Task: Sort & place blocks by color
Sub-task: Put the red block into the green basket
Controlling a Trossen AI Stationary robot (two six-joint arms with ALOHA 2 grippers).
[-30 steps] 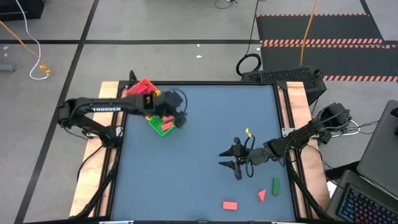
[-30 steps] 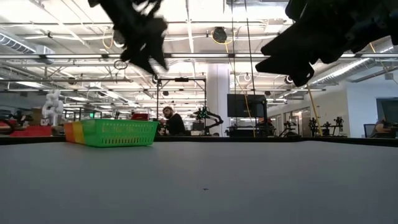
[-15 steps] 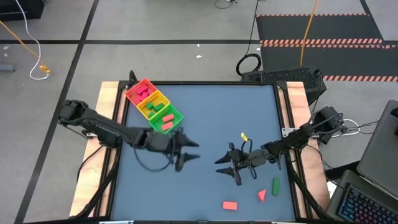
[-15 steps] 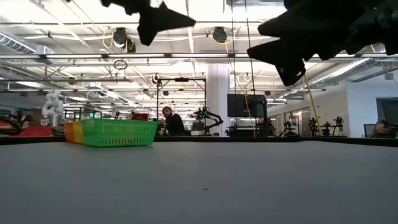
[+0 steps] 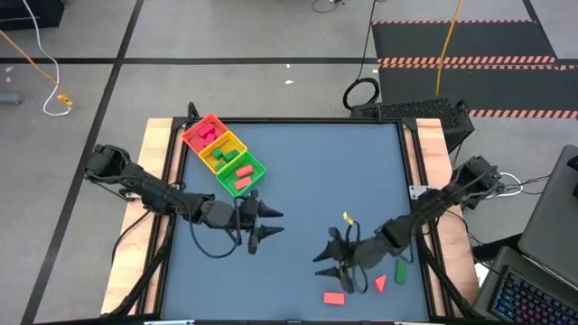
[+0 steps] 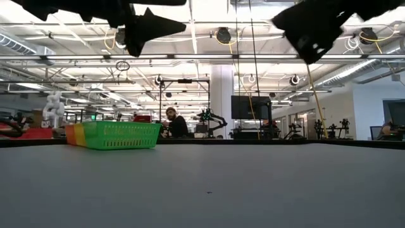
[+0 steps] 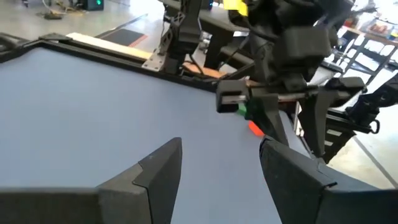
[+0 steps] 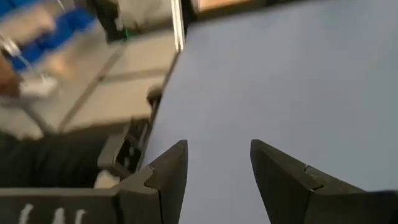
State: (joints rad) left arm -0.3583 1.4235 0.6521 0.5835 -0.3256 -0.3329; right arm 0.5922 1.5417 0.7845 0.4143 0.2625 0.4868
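Seen from above, the left gripper hangs over the blue table just below the tray, its fingers spread with nothing between them, while the right gripper hovers lower right, also spread and empty. Three loose blocks lie near it: a red brick just below it, a red wedge and a green brick beside the arm; sorted blocks rest in the tray's compartments. At table height, both grippers show as dark shapes overhead, the left one above the tray's green end; a person sits far behind. Past the left wrist's parted fingers, the right arm stands over a red block and a green one. Beyond the right wrist's parted fingers lies bare table.
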